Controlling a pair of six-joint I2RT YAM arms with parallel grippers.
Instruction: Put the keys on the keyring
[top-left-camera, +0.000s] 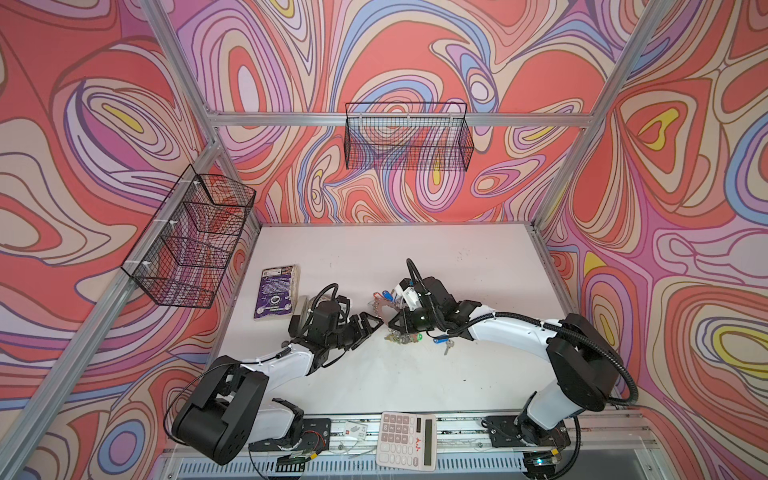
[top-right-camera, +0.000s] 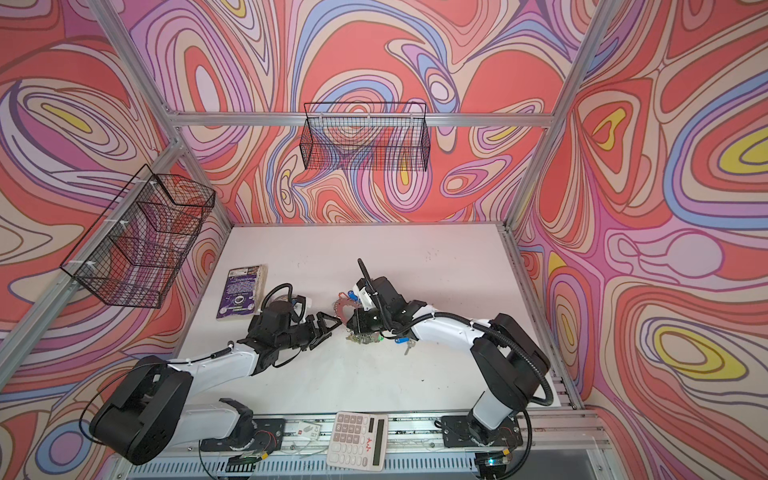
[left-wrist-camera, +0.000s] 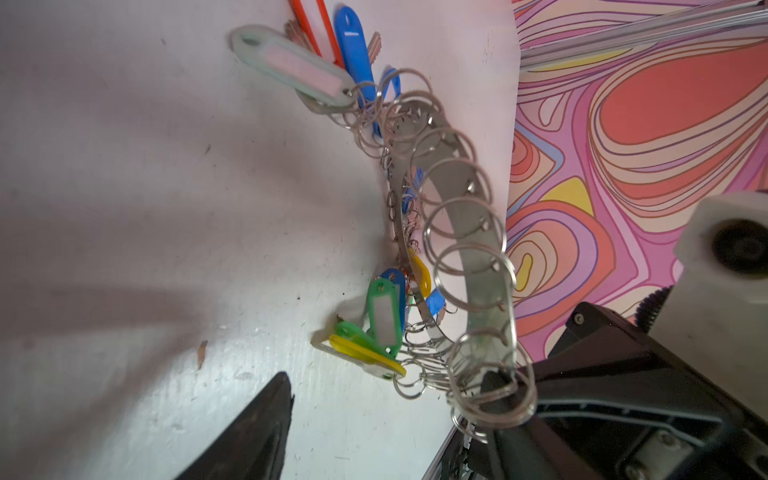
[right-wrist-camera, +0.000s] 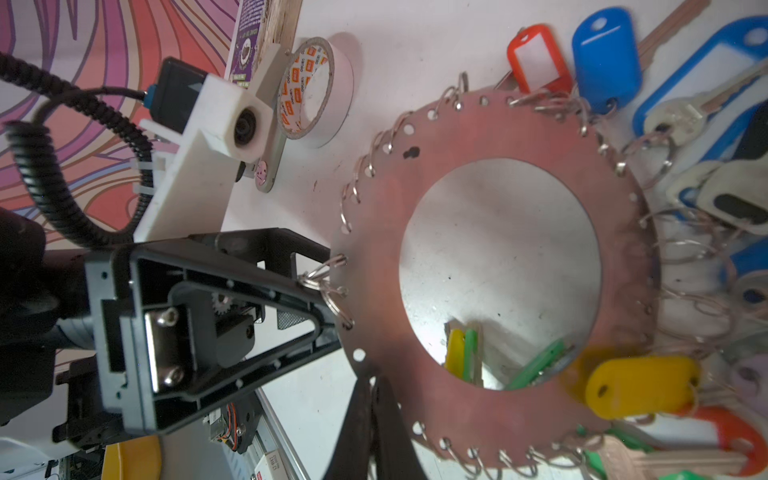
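In both top views the keyring (top-left-camera: 380, 311) hangs tilted just below the centre of the frame, over the white table (top-left-camera: 457, 257) and between the two arms; the right gripper (right-wrist-camera: 376, 403) is clenched on the disc's rim at the bottom edge of the right wrist view; the left gripper (right-wrist-camera: 332, 291) meets the rim from the left of that frame with its fingers spread apart either side of a small split ring, though whether they touch it cannot be told; tagged keys (right-wrist-camera: 675, 117) crowd the rim at the right of that frame, blue, red, yellow and green; a separate blue-tagged key (top-left-camera: 441, 341) lies on the table under the right arm; a tape roll (right-wrist-camera: 316, 87) and a book (top-left-camera: 276, 293) sit to the left, a calculator (top-left-camera: 406, 440) at the bottom edge.
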